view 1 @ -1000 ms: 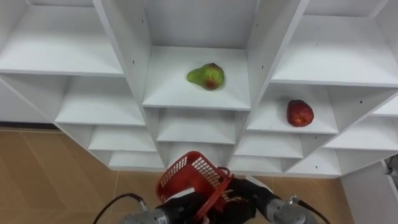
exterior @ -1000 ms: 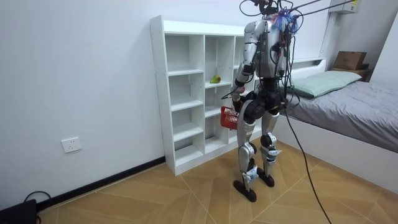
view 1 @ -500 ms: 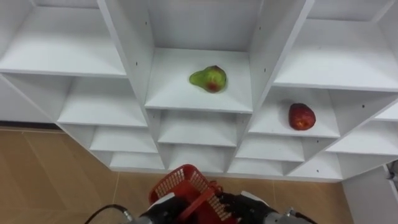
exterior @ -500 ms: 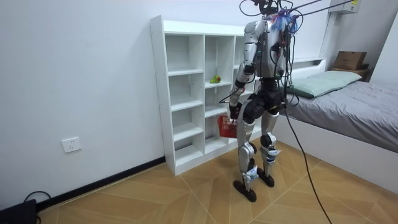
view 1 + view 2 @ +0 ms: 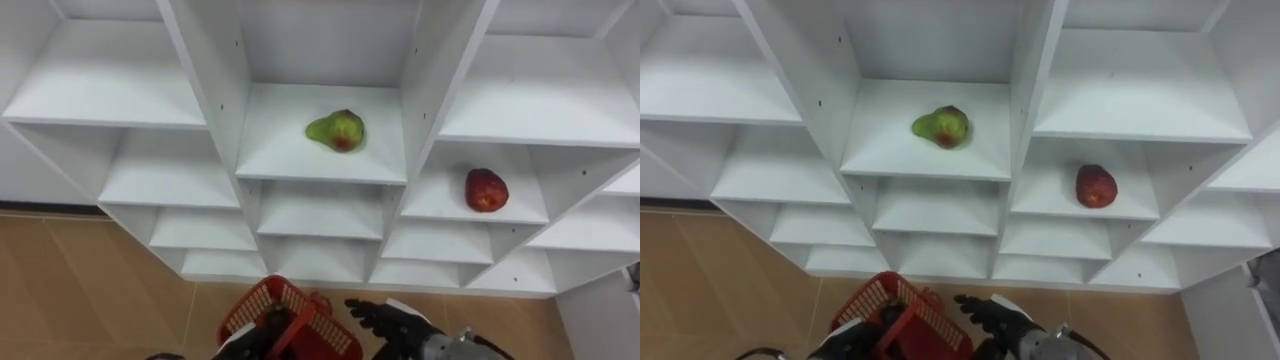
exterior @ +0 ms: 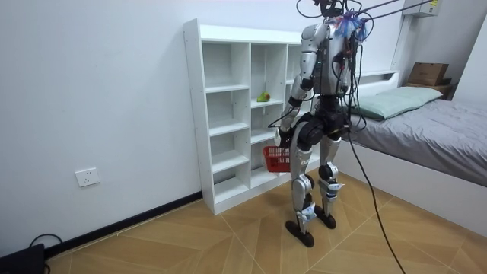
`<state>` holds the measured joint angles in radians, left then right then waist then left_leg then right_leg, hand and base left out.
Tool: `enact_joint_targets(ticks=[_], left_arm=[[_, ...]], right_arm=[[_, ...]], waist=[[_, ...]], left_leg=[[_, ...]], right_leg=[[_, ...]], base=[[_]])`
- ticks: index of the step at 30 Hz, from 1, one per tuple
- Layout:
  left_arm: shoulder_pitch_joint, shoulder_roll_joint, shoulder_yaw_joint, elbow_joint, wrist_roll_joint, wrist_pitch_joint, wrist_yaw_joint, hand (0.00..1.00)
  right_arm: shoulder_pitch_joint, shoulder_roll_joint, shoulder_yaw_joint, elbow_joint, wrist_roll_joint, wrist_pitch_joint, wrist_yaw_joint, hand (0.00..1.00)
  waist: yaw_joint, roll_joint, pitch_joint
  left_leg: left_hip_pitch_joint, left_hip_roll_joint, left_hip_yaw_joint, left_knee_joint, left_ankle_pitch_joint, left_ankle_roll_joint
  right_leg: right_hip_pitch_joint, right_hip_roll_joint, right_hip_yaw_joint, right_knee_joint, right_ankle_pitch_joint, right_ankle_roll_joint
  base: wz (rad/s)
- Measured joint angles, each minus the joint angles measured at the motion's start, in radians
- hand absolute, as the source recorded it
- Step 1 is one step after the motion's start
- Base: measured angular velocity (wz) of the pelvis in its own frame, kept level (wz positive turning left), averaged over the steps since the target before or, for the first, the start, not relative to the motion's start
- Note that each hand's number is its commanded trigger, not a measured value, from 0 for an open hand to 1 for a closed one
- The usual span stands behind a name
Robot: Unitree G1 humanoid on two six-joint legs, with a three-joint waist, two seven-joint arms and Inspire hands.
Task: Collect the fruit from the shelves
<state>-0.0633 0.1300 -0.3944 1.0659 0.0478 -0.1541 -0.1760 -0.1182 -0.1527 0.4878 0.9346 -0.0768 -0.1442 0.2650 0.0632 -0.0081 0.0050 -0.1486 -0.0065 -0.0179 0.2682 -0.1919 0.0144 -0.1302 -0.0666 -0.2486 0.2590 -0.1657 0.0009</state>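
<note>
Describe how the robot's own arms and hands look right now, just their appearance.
The right hand has slim black fingers and a dark palm, on a round silver-grey forearm with a thin dark cable looping beside the wrist. The left hand shows a pale grey shell at its back. In the room view the arms are silver metal tubes with darker joints.

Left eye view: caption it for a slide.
Left robot hand holds a red basket, right robot hand open, below a closet shelving a pear and an apple.
</note>
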Motion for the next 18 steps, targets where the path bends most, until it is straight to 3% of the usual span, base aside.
enact_joint_targets(ticks=[7,13,15,18], left_arm=[[0.001,0.001,0.0,0.018,-0.018,0.0,0.02,1.0],[0.001,-0.002,0.055,0.044,-0.03,-0.001,0.019,1.0],[0.002,-0.003,0.075,0.053,-0.045,-0.001,0.019,1.0],[0.007,-0.003,0.119,0.072,-0.046,-0.001,0.02,1.0]], right_arm=[[0.001,-0.001,0.0,-0.002,-0.002,-0.001,0.001,0.0],[0.025,-0.017,0.0,-0.099,-0.008,-0.001,0.01,0.0],[0.027,-0.022,-0.004,-0.158,-0.016,0.0,0.01,0.0],[0.035,-0.021,-0.021,-0.243,-0.047,0.001,0.012,0.0]], waist=[[0.0,-0.002,0.0019],[0.001,-0.009,0.0044],[0.001,-0.02,0.0091],[0.006,-0.038,0.0099]], left_leg=[[0.015,0.0,0.001,-0.015,0.001,0.0],[0.016,0.001,0.001,-0.02,0.001,-0.001],[0.021,0.0,0.001,-0.026,0.001,-0.001],[0.028,0.0,0.001,-0.032,0.004,-0.001]], right_leg=[[0.012,0.001,0.0,-0.012,0.0,0.0],[0.013,0.002,0.0,-0.017,0.0,0.001],[0.013,0.002,0.001,-0.017,-0.001,0.001],[0.019,0.002,0.002,-0.02,-0.001,0.001]], base=[[0.0],[0.0],[0.0],[0.0]])
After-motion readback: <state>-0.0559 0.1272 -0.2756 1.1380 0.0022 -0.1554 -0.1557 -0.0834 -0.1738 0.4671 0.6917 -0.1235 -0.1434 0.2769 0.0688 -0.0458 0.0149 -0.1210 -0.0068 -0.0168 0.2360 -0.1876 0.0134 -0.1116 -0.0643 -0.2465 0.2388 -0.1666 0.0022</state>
